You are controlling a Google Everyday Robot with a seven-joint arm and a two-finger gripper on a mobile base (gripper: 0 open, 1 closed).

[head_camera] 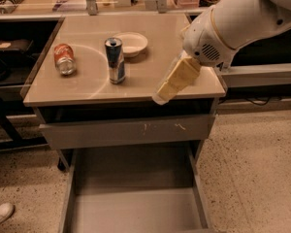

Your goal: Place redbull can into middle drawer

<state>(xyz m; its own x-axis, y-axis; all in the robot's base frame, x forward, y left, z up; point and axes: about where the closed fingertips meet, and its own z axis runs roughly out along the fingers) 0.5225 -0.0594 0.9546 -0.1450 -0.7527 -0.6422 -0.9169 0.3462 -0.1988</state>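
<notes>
- Grey metal drawers, count 2: the middle drawer (pixel 136 203) stands open low at the front, showing its flat floor and thin side walls. Above it is a shut, shallower drawer (pixel 126 130) with pale scuffs on its front.
- Cans, count 2: the redbull can (pixel 115 60) stands upright. A red-orange soda can (pixel 64 58) lies on its side to the left of it, apart.
- Bowl, count 1: a pale bowl (pixel 132 43) sits just behind the redbull can, to its right.
- Gripper (pixel 161 97), count 1: yellowish, on a white arm (pixel 233 23), slanting down over the front right part of the tabletop (pixel 87 89), tip at the front edge. I cannot tell whether it is clenched or released.
- Edges: the redbull can stands near the middle of the tabletop, set back from the front edge, with the open middle drawer below and in front.
- Room: a strip of bare tabletop lies between the redbull can and the gripper, and the two are well apart.
- Redbull can, appearance: tall and slim, blue-and-silver body, silver top, taller than the bowl's rim.
</notes>
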